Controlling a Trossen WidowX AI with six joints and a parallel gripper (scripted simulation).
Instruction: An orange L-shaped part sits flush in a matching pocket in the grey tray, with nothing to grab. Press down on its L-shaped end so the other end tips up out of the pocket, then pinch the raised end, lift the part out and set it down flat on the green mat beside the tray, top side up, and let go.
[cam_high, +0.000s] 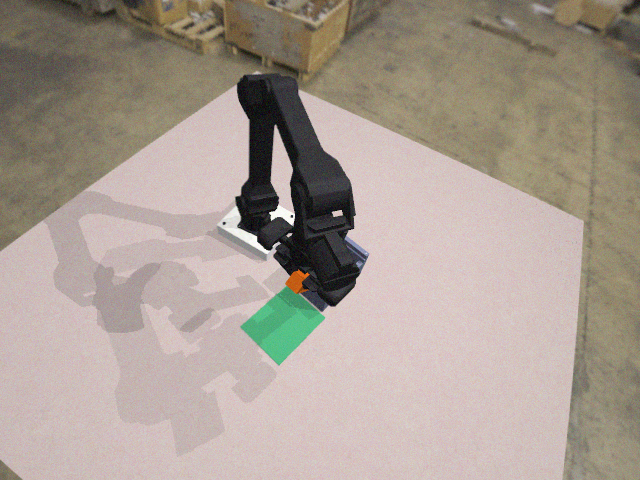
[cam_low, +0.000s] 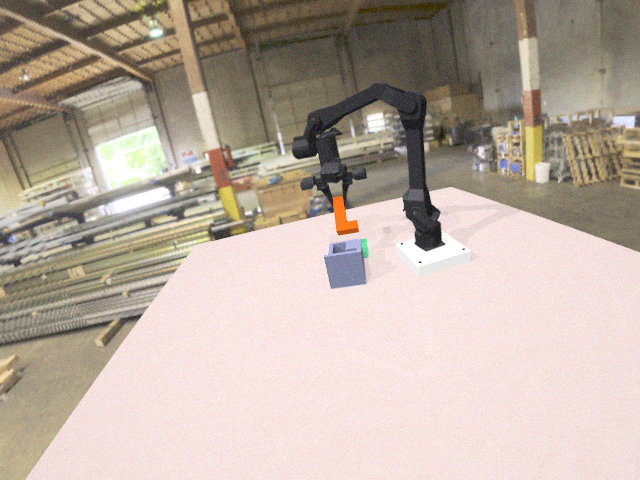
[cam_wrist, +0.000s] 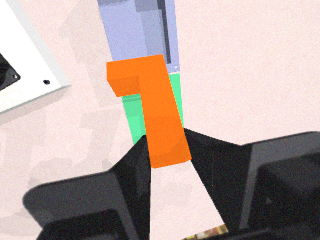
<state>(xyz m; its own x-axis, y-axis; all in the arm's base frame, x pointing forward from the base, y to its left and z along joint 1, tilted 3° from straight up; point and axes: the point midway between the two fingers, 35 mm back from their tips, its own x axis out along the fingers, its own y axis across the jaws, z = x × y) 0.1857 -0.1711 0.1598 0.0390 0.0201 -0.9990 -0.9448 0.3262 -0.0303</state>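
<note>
The orange L-shaped part (cam_high: 296, 281) (cam_low: 340, 215) (cam_wrist: 162, 110) hangs in the air, clear above the tray, its L-shaped end lowest. My gripper (cam_low: 338, 199) (cam_wrist: 164, 135) is shut on its straight end; in the top view the arm hides most of the fingers. The grey tray (cam_low: 346, 268) (cam_wrist: 127, 37) stands on the table with its pocket empty at the part that shows; the arm covers much of it in the top view. The green mat (cam_high: 281, 328) (cam_low: 364, 248) (cam_wrist: 134, 120) lies beside the tray with nothing on it, partly hidden behind the part in the wrist view.
The white base plate (cam_high: 242, 237) (cam_low: 434, 258) (cam_wrist: 37, 75) of the arm stands near the tray and mat. The arm's shadow falls across the table and part of the mat in the top view.
</note>
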